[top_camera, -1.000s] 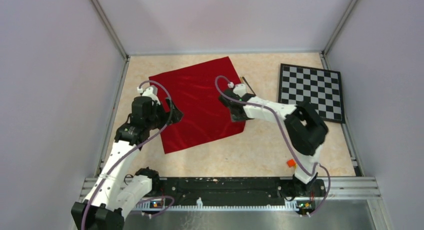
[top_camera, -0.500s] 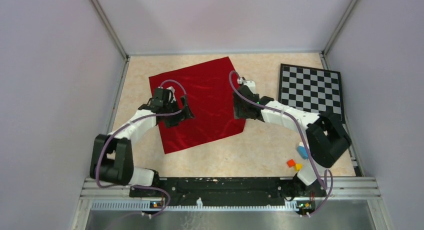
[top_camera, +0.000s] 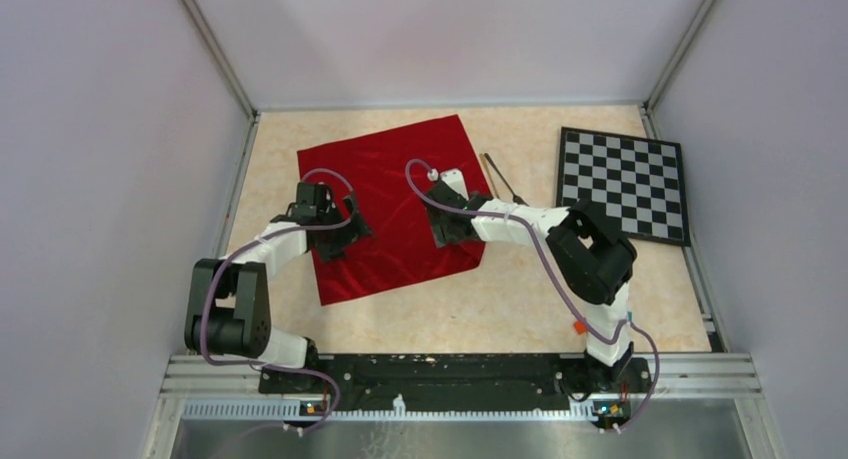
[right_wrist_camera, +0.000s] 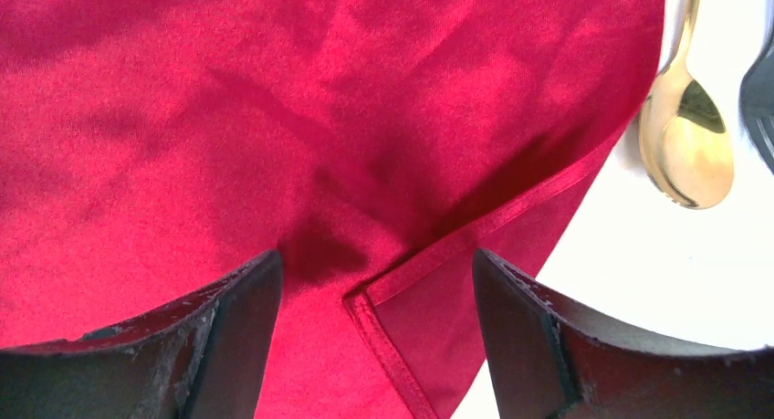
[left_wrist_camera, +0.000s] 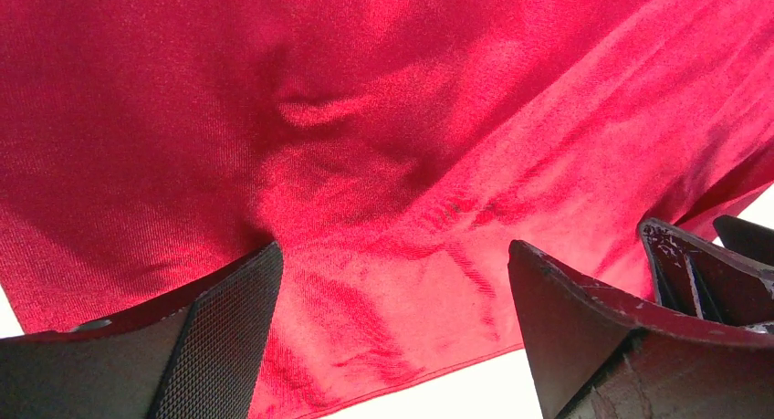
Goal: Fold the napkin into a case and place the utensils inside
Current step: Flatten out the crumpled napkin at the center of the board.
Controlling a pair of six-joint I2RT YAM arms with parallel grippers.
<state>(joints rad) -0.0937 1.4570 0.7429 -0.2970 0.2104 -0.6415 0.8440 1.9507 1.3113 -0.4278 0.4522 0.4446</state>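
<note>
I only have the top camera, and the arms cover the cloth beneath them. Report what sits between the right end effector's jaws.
Observer: The right end effector is open. A hemmed corner of the napkin lies between its jaws, with more red cloth beneath it.
Operator: Give me the utensils next.
Observer: The gold spoon has its bowl on the bare table, just off the napkin's edge. The dark fork shows beside it at the frame's edge.
Operator: Now the left side.
Observer: The left end effector is open, straddling wrinkled cloth near a hem and gripping nothing.
</note>
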